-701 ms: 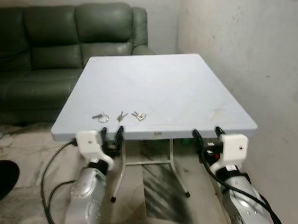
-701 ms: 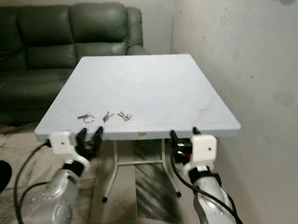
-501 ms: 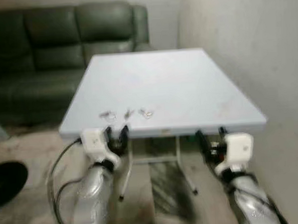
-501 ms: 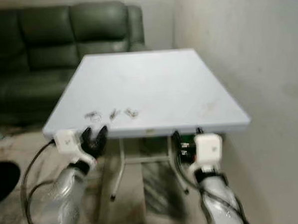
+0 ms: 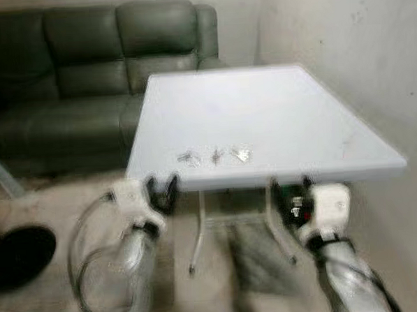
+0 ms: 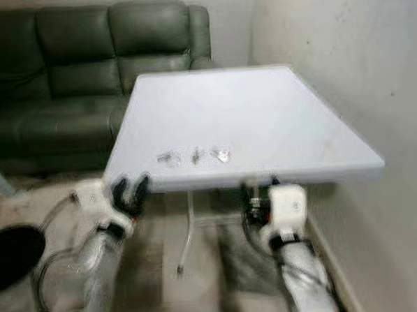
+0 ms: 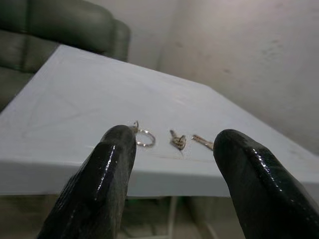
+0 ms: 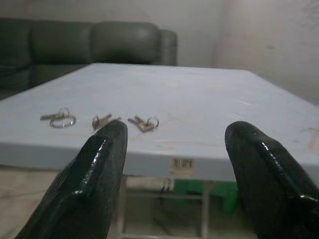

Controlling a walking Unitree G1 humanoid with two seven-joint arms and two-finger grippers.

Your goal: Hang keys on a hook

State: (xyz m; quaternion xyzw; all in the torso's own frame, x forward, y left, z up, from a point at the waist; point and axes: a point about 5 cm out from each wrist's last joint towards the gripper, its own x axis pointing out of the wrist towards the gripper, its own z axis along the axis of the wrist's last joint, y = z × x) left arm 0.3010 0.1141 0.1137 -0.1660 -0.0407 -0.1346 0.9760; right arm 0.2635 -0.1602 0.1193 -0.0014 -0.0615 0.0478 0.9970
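Three small sets of keys lie in a row near the front edge of a pale blue table (image 5: 276, 103): a left set on a ring (image 5: 187, 157), a middle set (image 5: 216, 155) and a right set (image 5: 240, 154). In the wrist views they show as the ringed set (image 7: 143, 137), the middle set (image 8: 102, 120) and the right set (image 8: 144, 123). My left gripper (image 5: 162, 186) is open, just in front of the table's front edge, facing the keys. To the right, my right gripper (image 5: 290, 188) is open too, by the edge.
A dark green sofa (image 5: 71, 72) stands behind the table on the left. A bare wall (image 5: 356, 43) runs close along the table's right side. A dark round object (image 5: 18, 253) lies on the floor at the left. The table's thin legs (image 5: 196, 233) stand ahead of me.
The whole picture has shifted right and blurred, so the camera has moved. Both grippers stay open in front of the table's front edge; the keys have not moved.
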